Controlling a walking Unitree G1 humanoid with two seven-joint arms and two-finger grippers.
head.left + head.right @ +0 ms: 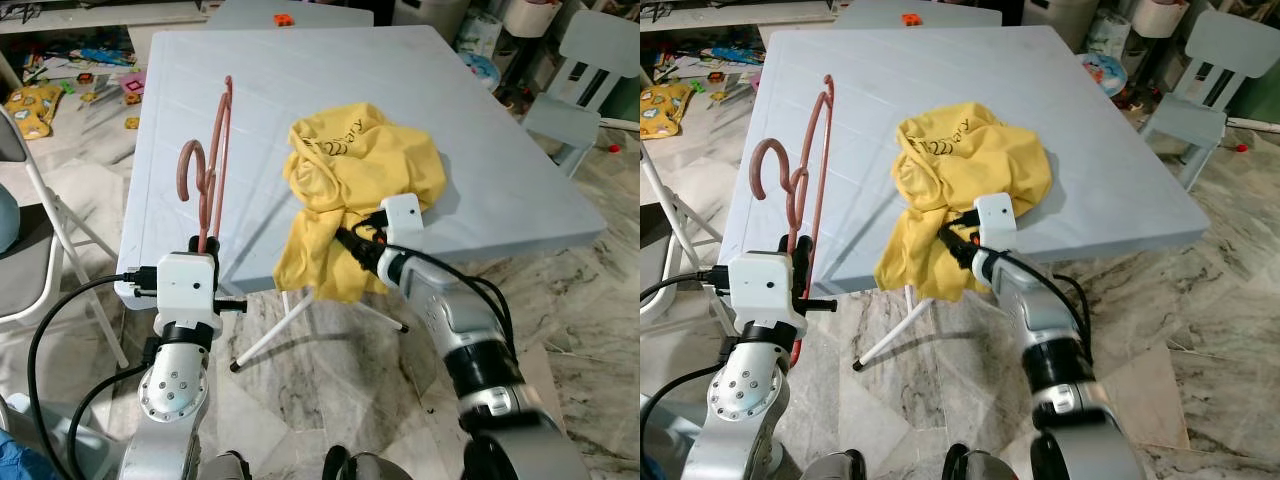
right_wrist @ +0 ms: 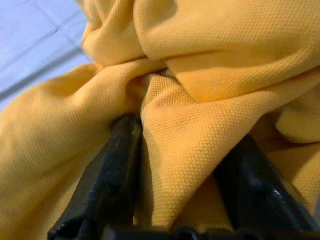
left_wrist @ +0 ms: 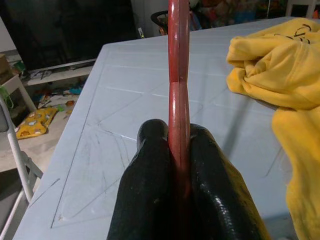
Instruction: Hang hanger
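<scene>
Left gripper [image 3: 177,165], at the near left corner of the table [image 1: 480,110], has its two black fingers pinched tight on the shoulder bar of a reddish hanger [image 1: 215,165], which stands upright above the wrist with its hook curling toward the robot's left. Right gripper [image 2: 172,170] is at the near edge of the same table, fingers spread with a thick fold of the yellow shirt [image 1: 365,165] pushed between them; I cannot tell whether they have real purchase on it yet. The shirt lies crumpled on the table, part of it drooping over the near edge. The main risk, as I judge it, is the thin hold on the hanger: gripped at one narrow spot, it could twist or swing in the fingers once cloth drags on it. The shirt is bunched, so the neck opening is hard to find, and pulling on the wrong fold could drag the whole garment off the edge to the floor. Farther off, a light chair [image 1: 585,75] and scattered toys [image 1: 35,105] on the floor stand well apart from the work.
</scene>
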